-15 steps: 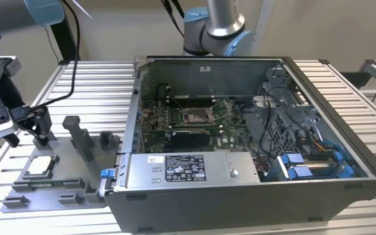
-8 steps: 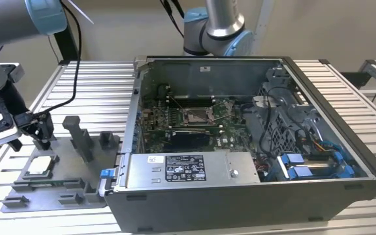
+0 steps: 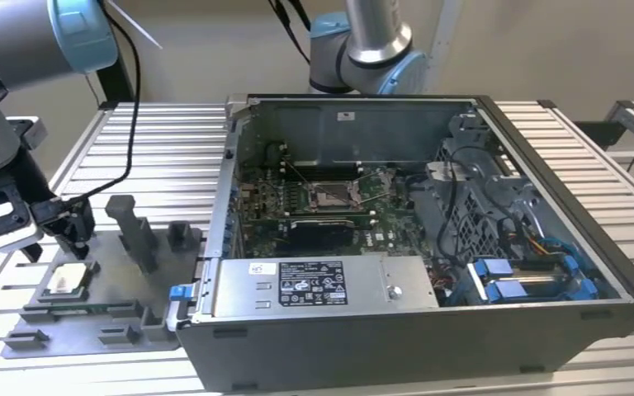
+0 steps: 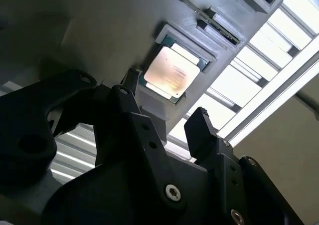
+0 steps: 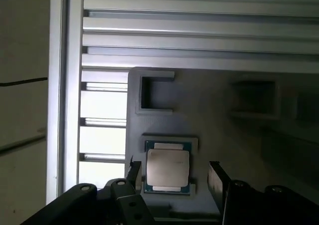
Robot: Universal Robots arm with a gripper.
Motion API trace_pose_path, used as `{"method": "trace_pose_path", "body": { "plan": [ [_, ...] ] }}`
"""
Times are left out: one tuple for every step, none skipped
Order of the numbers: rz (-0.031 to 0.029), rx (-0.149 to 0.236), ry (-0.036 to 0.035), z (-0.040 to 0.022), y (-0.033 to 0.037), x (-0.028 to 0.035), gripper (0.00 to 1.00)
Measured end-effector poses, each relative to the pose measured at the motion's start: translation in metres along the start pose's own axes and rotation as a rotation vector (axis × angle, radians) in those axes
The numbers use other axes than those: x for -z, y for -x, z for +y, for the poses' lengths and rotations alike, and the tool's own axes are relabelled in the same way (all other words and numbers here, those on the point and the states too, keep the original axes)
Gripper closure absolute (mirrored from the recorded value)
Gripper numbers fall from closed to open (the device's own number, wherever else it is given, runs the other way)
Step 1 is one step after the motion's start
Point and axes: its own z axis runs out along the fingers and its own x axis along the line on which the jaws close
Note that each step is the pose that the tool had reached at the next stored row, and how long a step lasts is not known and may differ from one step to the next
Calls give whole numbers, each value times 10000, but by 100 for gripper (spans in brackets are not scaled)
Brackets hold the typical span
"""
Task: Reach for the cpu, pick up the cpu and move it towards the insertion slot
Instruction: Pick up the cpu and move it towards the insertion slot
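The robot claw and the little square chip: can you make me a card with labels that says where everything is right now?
cpu: lying flat in its pocket on the grey fixture
gripper: open, one finger on each side of the cpu, not squeezing it
insertion slot: on the board inside the open computer case
case position: to the exterior view's right of the fixture, on the slatted metal table
task so far: reaching for the cpu; not yet picked up

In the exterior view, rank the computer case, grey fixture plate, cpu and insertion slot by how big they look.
Largest: computer case.
Next: grey fixture plate.
cpu and insertion slot look alike, so unranked.
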Motion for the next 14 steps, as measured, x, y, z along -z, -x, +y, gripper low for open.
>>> {"method": "trace_pose_path", "body": {
  "plan": [
    [0, -1, 0, -1, 0, -18, 0],
    [0, -1, 0, -2, -1, -36, 0],
    [1, -2, -1, -3, -4, -52, 0],
    [3, -3, -1, -3, -12, -66, 0],
    [2, -2, -1, -4, -20, -80, 0],
    [1, -1, -1, -5, -30, -94, 0],
    [-2, -1, 1, -5, -33, -110, 0],
    [-1, 0, 1, -8, -36, -126, 0],
    [0, 0, 0, -12, -39, -140, 0],
    [2, 0, -1, -19, -41, -152, 0],
    [2, -1, -1, -29, -42, -167, 0],
    [0, -1, 0, -37, -41, -181, 0],
    [1, -1, 0, -45, -41, -196, 0],
    [2, -1, 1, -52, -41, -211, 0]
  ]
}}
